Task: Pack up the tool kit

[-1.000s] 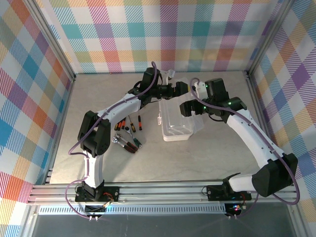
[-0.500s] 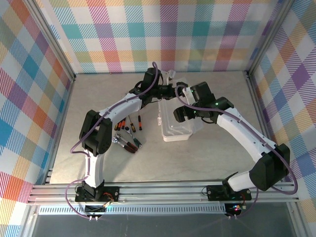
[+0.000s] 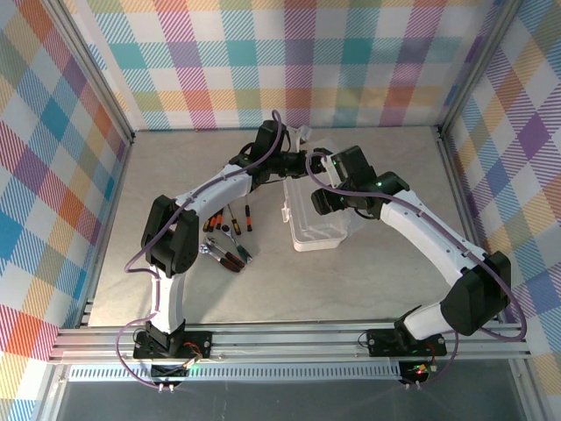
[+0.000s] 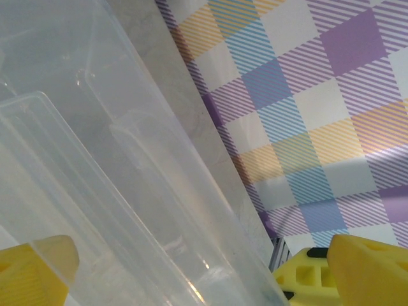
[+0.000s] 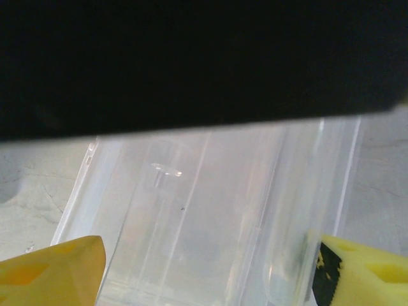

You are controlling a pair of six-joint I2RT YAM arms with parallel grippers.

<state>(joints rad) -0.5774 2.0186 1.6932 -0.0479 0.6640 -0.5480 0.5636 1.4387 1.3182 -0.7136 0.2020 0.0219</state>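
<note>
Case: we count one case (image 3: 320, 232), translucent whitish and rectangular. It stands mid-worktop (image 3: 377, 281), under both claws.
Tools: they lie in a group left of the case, apart from it. There seem to be three red-and-black screwdrivers (image 3: 230, 219), one pliers (image 3: 241, 253) and one chrome ratchet (image 3: 210, 248); they are small, so our count is unsure.
Left claw (image 4: 194, 273): wide open and holding nothing; the case rim passes between its fingers.
Right claw (image 5: 204, 268): its fingers are wide apart astride the case; whether they touch it we cannot tell.
</note>
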